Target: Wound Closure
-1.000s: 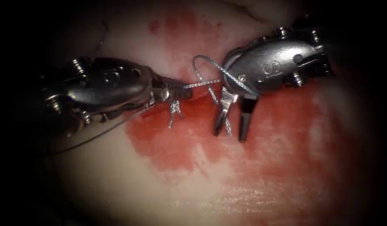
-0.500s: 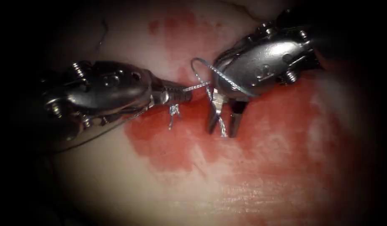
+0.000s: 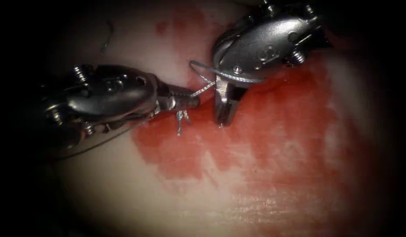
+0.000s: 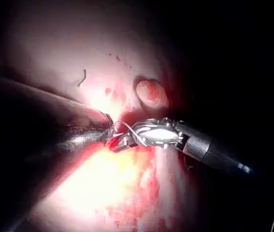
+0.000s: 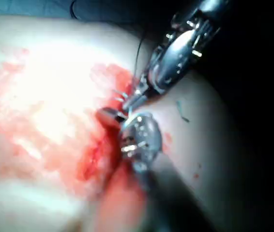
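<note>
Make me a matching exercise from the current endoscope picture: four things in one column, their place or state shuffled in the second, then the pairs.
Things:
1. left end effector
2. right end effector
3. thread loop
4. knot with cut ends

Place or state:
A. draped around the right tool's wrist
B. shut on the thread, pointing toward the picture's right
C. on the red-stained tissue, just below the left tool's tip
D. pointing down at the tissue, jaws nearly together over a thread end

Pairs: 1-B, 2-D, 3-A, 4-C
</note>
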`<state>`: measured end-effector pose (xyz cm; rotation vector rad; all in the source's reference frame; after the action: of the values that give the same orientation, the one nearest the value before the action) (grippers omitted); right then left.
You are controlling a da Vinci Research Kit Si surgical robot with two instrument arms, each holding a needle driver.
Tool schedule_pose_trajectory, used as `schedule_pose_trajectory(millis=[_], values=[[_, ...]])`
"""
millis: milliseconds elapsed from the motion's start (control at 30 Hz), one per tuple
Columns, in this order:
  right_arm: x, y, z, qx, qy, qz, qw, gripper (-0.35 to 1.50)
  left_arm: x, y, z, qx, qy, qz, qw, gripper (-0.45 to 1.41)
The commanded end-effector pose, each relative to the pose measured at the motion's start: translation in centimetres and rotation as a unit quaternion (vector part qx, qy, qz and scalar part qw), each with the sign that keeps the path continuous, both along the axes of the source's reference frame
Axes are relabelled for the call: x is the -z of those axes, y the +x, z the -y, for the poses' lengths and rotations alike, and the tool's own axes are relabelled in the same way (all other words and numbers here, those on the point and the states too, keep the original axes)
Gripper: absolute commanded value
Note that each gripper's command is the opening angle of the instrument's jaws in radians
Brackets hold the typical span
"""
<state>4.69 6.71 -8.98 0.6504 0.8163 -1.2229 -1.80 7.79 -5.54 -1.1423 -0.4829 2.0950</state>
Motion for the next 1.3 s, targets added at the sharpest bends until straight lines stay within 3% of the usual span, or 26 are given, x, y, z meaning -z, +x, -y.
schedule_pose_trajectory(millis=[33,300,533,767,1067,1300], values=[[-0.04,0.08,-0.03,-0.008,0.005,-0.005,1.000,-0.35,-0.03,-0.06,-0.05,0.000,-0.001,0.001,1.000,-0.35],[-0.02,-0.04,0.00,-0.091,0.062,-0.003,0.994,-0.35,0.04,-0.08,0.00,0.000,0.001,0.002,1.000,-0.35],[0.05,-0.29,-0.19,-0.214,0.160,-0.036,0.963,-0.35,0.19,-0.16,0.15,-0.002,0.002,0.005,1.000,-0.35],[0.12,-0.38,-0.31,-0.270,0.209,-0.050,0.939,-0.35,0.28,-0.19,0.28,-0.003,0.003,0.006,1.000,-0.35],[0.11,-0.33,-0.36,-0.335,0.288,-0.062,0.895,-0.35,0.27,-0.23,0.48,-0.011,0.000,-0.002,1.000,-0.35],[-0.02,-0.37,-0.45,-0.377,0.292,-0.050,0.878,-0.35,0.29,-0.32,0.72,-0.018,-0.001,-0.009,1.000,-0.35]])
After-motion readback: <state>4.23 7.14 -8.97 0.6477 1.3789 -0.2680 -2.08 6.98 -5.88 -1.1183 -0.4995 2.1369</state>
